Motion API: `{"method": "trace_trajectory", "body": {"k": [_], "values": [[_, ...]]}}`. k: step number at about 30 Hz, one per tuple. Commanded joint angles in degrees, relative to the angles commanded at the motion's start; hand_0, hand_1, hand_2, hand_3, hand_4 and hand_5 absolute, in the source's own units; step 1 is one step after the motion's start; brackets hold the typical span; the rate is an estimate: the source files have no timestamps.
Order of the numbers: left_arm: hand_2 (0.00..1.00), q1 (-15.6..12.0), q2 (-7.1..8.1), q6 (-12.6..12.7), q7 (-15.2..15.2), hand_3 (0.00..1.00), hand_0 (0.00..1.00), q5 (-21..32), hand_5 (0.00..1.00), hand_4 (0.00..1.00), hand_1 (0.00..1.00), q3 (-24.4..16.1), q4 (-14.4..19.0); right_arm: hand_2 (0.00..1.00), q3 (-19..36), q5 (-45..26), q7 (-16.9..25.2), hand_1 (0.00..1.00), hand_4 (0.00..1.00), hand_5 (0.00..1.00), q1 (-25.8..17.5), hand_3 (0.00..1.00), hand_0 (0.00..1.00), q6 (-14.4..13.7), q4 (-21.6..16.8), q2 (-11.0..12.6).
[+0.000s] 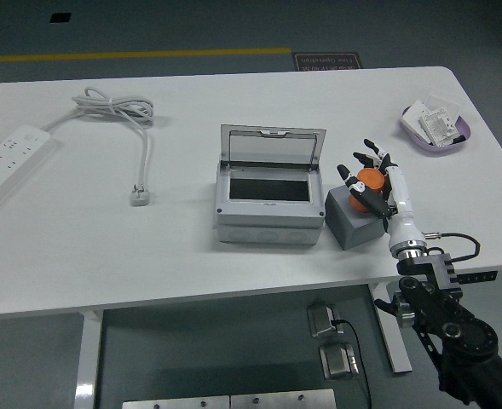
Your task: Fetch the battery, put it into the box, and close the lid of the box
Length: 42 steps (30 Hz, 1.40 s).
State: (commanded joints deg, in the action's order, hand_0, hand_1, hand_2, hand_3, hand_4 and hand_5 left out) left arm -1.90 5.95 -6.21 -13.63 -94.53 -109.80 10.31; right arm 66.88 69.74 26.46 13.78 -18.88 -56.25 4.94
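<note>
Item: battery [356,217], orange cylinder, on a grey block just right of the box [268,213]. You have the right hand [375,183] over its top, fingers curled about it; actual contact is hard to confirm. Likely rigid, dense, smooth-sided: take it across the flanks. Squat; long axis unclear. Lid [273,145] stands open behind.

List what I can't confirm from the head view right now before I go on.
- Grip of the right robot hand on the orange battery: its fingers cover most of it.
- Top of the grey block: hidden under the hand and battery.
- Floor of the open box: dark, only partly visible past its rim.
- Contents of the purple tray: too small to identify.
- Left arm: out of frame.
</note>
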Motion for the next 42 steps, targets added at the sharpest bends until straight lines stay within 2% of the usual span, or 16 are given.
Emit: {"method": "trace_trajectory", "body": {"k": [2, 3, 8, 9, 14, 15, 20, 21, 26, 27, 32, 33, 38, 39, 42], "values": [[0.647, 0.0, 0.00, 0.0, 0.0, 0.667, 0.656, 0.0, 0.246, 0.737, 0.693, 0.0, 0.0, 0.742, 0.0, 0.0, 0.0, 0.815, 0.908, 0.417, 0.0, 0.868, 0.839, 0.0, 0.0, 0.0], [0.647, 0.0, 0.00, 0.0, 0.0, 0.666, 0.656, 0.0, 0.246, 0.737, 0.693, 0.0, 0.0, 0.737, 0.0, -0.1, 0.0, 0.786, 0.874, 0.363, -0.1, 0.862, 0.796, -0.1, 0.1, 0.0], [0.647, 0.0, 0.01, 0.0, 0.0, 0.666, 0.656, 0.0, 0.246, 0.737, 0.693, 0.0, 0.0, 0.737, -0.2, -0.3, -0.1, 0.786, 0.874, 0.363, -0.2, 0.862, 0.796, -0.3, 0.2, 0.0], [0.648, 0.0, 0.01, 0.0, 0.0, 0.666, 0.655, 0.0, 0.246, 0.737, 0.693, 0.0, 0.0, 0.722, -0.2, -0.3, -0.2, 0.745, 0.784, 0.238, -0.2, 0.843, 0.744, -0.3, 0.2, 0.0], [0.648, 0.0, 0.04, 0.0, 0.0, 0.666, 0.655, -0.1, 0.246, 0.737, 0.693, 0.1, 0.0, 0.722, -0.4, -0.2, -0.6, 0.745, 0.784, 0.238, -0.1, 0.843, 0.744, -0.5, 0.2, 0.0], [0.648, 0.0, 0.04, 0.0, 0.0, 0.666, 0.655, -0.1, 0.246, 0.737, 0.693, 0.0, 0.0, 0.701, -0.5, -0.2, -0.6, 0.738, 0.722, 0.188, -0.1, 0.827, 0.729, -0.6, 0.2, 0.0], [0.648, 0.0, 0.03, 0.0, 0.0, 0.666, 0.655, -0.1, 0.246, 0.737, 0.693, 0.0, 0.0, 0.701, -0.6, -0.2, -0.8, 0.738, 0.722, 0.188, -0.1, 0.827, 0.729, -1.0, 0.0, -0.1], [0.647, 0.0, 0.03, 0.0, 0.0, 0.667, 0.655, -0.1, 0.245, 0.737, 0.692, 0.0, 0.0, 0.689, -0.7, -0.3, -0.9, 0.727, 0.542, 0.053, -0.1, 0.819, 0.714, -1.0, 0.0, -0.1], [0.647, 0.0, 0.03, 0.0, 0.0, 0.667, 0.655, -0.2, 0.245, 0.737, 0.692, 0.0, 0.0, 0.689, -0.9, -0.9, -1.1, 0.727, 0.542, 0.053, 0.0, 0.819, 0.714, -1.3, -0.2, -0.1], [0.647, 0.0, 0.03, -0.1, 0.0, 0.667, 0.655, -0.1, 0.244, 0.738, 0.692, 0.0, 0.0, 0.654, -1.0, -1.1, -1.1, 0.714, 0.259, 0.002, 0.0, 0.799, 0.702, -1.4, -0.3, -0.1], [0.647, -0.1, 0.01, -0.1, 0.0, 0.667, 0.655, -0.1, 0.244, 0.738, 0.692, 0.1, 0.0, 0.654, -1.1, -2.1, -1.3, 0.714, 0.259, 0.002, 0.1, 0.799, 0.702, -1.7, -0.7, 0.0], [0.647, -0.1, 0.01, -0.1, 0.0, 0.667, 0.654, -0.1, 0.242, 0.737, 0.692, 0.1, 0.0, 0.619, -1.1, -2.3, -1.3, 0.672, 0.002, 0.010, 0.1, 0.716, 0.690, -1.7, -0.8, 0.0], [0.647, 0.0, -0.01, -0.1, 0.0, 0.667, 0.654, -0.1, 0.242, 0.737, 0.692, 0.0, 0.0, 0.619, -1.0, -3.7, -1.1, 0.672, 0.002, 0.010, 0.2, 0.716, 0.690, -1.8, -0.9, 0.0], [0.647, 0.0, -0.01, -0.1, 0.0, 0.667, 0.654, -0.1, 0.241, 0.736, 0.691, 0.0, 0.0, 0.537, -1.0, -3.9, -1.1, 0.604, 0.002, 0.085, 0.2, 0.546, 0.622, -1.8, -0.9, 0.0], [0.647, 0.0, -0.02, -0.1, 0.1, 0.667, 0.654, -0.1, 0.241, 0.736, 0.691, 0.0, 0.0, 0.537, -0.9, -4.4, -1.1, 0.604, 0.002, 0.085, 0.3, 0.546, 0.622, -1.8, -1.1, 0.0]]}}
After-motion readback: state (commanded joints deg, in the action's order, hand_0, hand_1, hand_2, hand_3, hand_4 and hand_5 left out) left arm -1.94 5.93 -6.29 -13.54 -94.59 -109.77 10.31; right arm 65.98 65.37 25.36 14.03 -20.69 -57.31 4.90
